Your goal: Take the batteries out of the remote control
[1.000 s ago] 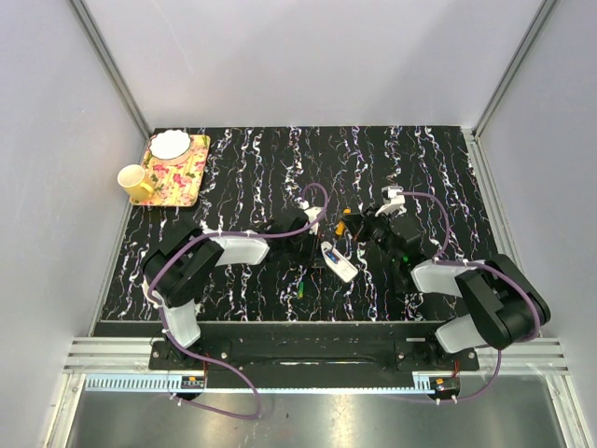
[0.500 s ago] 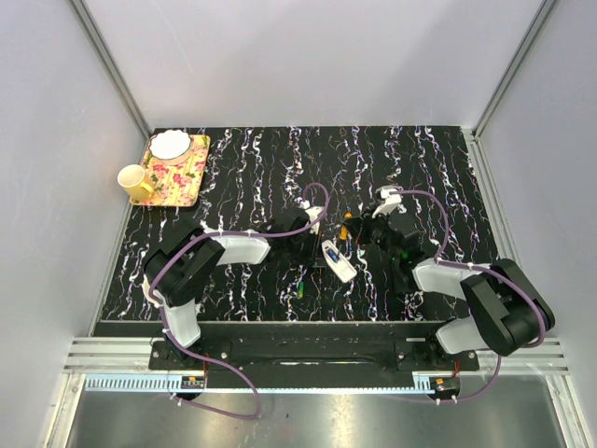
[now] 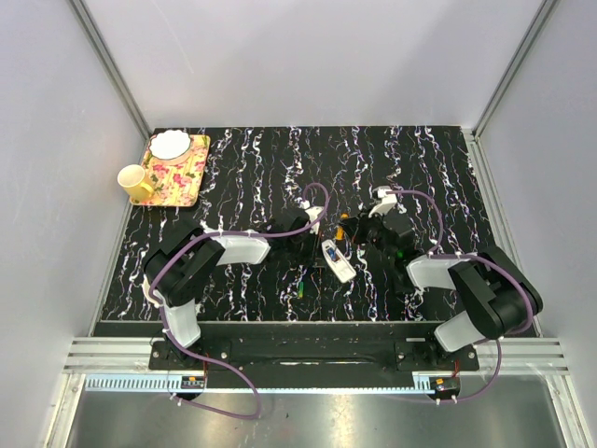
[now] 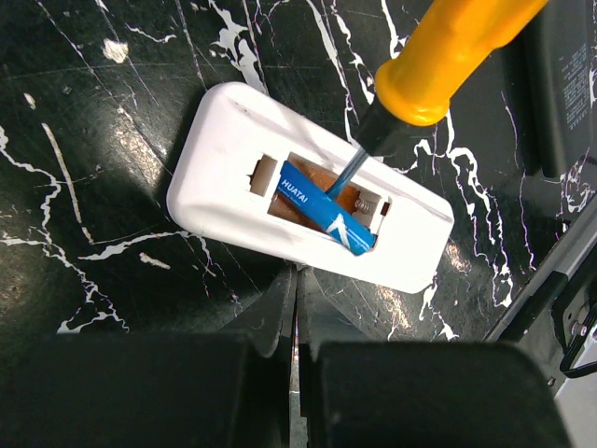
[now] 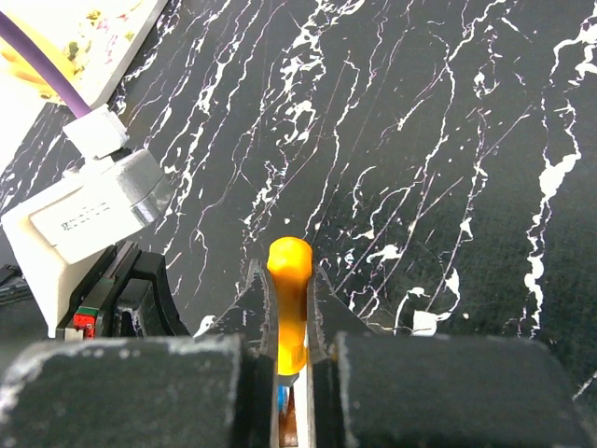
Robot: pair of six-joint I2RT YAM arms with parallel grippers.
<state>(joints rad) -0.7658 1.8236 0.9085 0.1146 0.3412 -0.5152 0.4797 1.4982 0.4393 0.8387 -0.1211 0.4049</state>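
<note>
The white remote (image 4: pixel 233 177) lies back up with its compartment open, and one blue battery (image 4: pixel 317 205) sits inside at a slant. In the top view the remote (image 3: pixel 338 262) lies between the two arms. My left gripper (image 4: pixel 298 280) is shut and empty, its tips against the remote's near edge; it also shows in the top view (image 3: pixel 315 246). My right gripper (image 5: pixel 288 277) is shut on an orange-handled screwdriver (image 5: pixel 289 308). The screwdriver's handle (image 4: pixel 448 56) comes in from the upper right and its blade touches the blue battery. A tiny green battery (image 3: pixel 303 288) lies loose on the table in front of the remote.
A floral tray (image 3: pixel 182 177) at the back left holds a white bowl (image 3: pixel 170 145), with a yellow mug (image 3: pixel 135 182) beside it. The table top (image 3: pixel 420 168) is black with white veins, walled by grey panels. The left arm's wrist (image 5: pixel 84 219) is close on the left in the right wrist view.
My right gripper has shifted slightly left toward the remote with the screwdriver. The left arm and the remote have stayed in place.
</note>
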